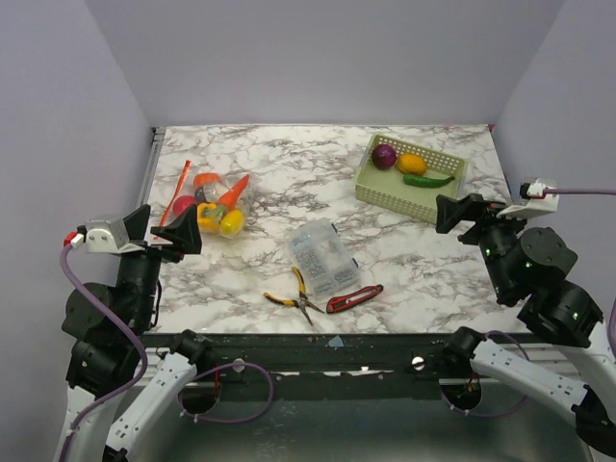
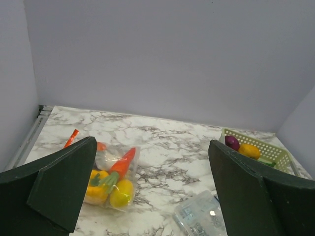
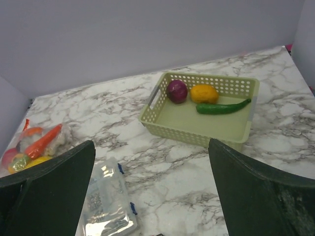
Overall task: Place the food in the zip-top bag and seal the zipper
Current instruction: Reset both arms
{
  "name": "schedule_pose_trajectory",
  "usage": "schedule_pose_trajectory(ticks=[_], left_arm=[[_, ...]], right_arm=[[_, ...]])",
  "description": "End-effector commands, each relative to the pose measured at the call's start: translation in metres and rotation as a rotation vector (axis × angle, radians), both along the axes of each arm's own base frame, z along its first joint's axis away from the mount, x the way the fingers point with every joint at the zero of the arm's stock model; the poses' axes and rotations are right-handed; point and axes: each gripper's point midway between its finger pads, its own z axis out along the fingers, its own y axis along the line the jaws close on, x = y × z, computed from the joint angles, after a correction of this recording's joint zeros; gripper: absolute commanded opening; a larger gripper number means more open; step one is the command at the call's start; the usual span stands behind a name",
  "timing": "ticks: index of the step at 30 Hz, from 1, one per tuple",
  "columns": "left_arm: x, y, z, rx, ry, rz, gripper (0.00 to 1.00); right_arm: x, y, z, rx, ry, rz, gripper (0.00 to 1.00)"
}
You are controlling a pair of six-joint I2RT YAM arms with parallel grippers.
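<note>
The zip-top bag (image 1: 210, 204) lies on the marble table (image 1: 308, 159), to the far left of the clear compartment box (image 1: 324, 257). Its zipper (image 1: 176, 192) runs along the side turned away from the box, long axis nearly front to back and leaning right at the far end. Whether the strip is pressed closed cannot be told. Inside the bag a toy carrot (image 1: 234, 191) lies diagonally, tip pointing away from the arms and to the right, leafy end beside a yellow piece (image 1: 231, 222). More food sits in the green basket (image 1: 397, 204) to the far right of the box: a purple onion (image 1: 384, 156), an orange-yellow fruit (image 1: 411, 163) and a long green vegetable (image 1: 428, 180) lying along the basket's length. The left gripper (image 1: 162, 231) hangs left of the box near the bag, and the right gripper (image 1: 467, 210) hangs right of it by the basket. Both have their fingers spread wide with nothing between them. Only the top view shows the yellow-handled pliers (image 1: 292, 294) and the red-handled tool (image 1: 353, 299) just in front of the box. The left wrist view catches a short stub of the zipper (image 2: 72, 138) beyond its finger (image 2: 59, 187). The right wrist view shows the whole basket (image 3: 187, 137) but cuts the bag (image 3: 32, 147) at its left edge.
</note>
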Motion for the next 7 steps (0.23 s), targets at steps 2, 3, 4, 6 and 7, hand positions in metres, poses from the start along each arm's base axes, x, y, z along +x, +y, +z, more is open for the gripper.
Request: schedule_pose_trajectory(ticks=[2, 3, 4, 6, 7], left_arm=[[0.0, 0.006, 0.003, -0.014, -0.027, 0.032, 0.99], [0.0, 0.006, 0.002, -0.014, -0.03, 0.031, 0.98], [0.001, 0.006, 0.002, -0.014, -0.033, 0.031, 0.98], [0.001, 0.004, 0.004, -0.012, -0.037, 0.026, 0.98], [0.001, 0.004, 0.005, -0.011, -0.037, 0.023, 0.98]], right_arm=[[-0.009, -0.028, -0.002, 0.032, 0.012, -0.111, 1.0], [-0.009, -0.031, -0.005, 0.023, 0.013, -0.124, 1.0], [-0.009, -0.034, -0.007, 0.018, 0.011, -0.147, 1.0], [-0.009, -0.039, -0.009, 0.02, 0.009, -0.172, 1.0], [-0.01, -0.039, -0.008, 0.025, 0.006, -0.166, 1.0]])
